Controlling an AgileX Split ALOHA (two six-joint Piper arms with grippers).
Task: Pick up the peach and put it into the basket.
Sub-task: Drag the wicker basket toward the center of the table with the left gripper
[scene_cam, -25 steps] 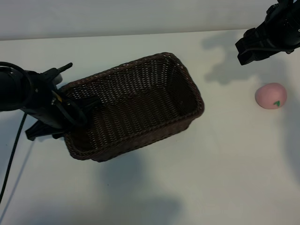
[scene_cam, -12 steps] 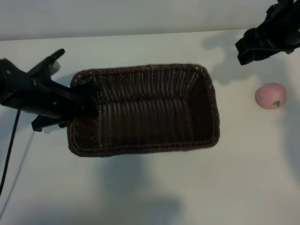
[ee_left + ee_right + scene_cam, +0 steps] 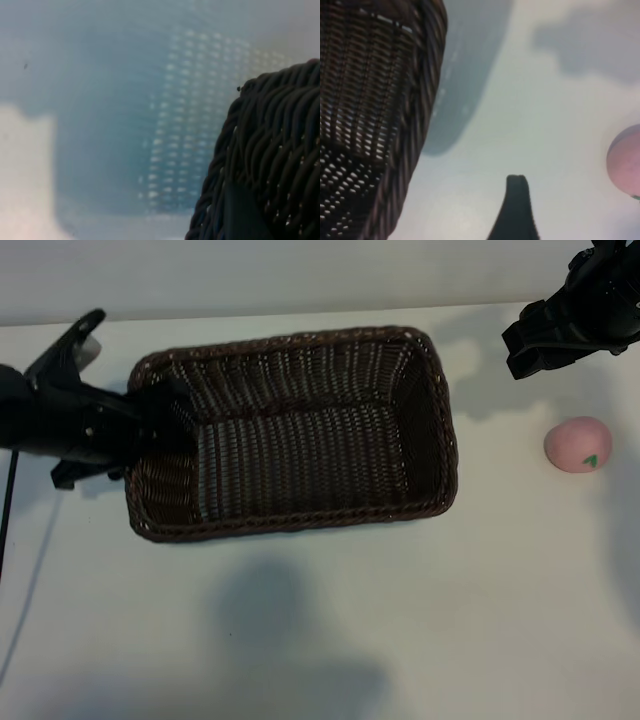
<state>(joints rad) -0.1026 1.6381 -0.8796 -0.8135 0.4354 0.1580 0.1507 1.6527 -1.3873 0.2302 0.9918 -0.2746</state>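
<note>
Wicker basket (image 3: 300, 430), dark brown and rectangular with a braided rim, hangs off the white table (image 3: 400, 620) in the exterior view, its long sides running across the picture and its shadow lying beneath and beside it on the table. The left gripper (image 3: 160, 430) holds it at the short left-hand end, the jaws pinching the end wall with one finger inside the basket and the other outside. In the left wrist view the woven rim (image 3: 270, 165) fills the corner close to the lens, with the pale table blurred beyond it.

The peach (image 3: 578, 444), a small pink ball with a tiny green leaf mark, sits on the table well to the right of the basket, not touching it. The basket has nothing in it.

The right gripper (image 3: 540, 340) hangs above the table at the far right corner, beyond the peach and apart from both peach and basket. Its jaws stand spread and hold nothing. In the right wrist view one dark fingertip (image 3: 516, 210) shows, with the basket's corner (image 3: 415, 100) on one side and the edge of the peach (image 3: 626, 161) on the other.
</note>
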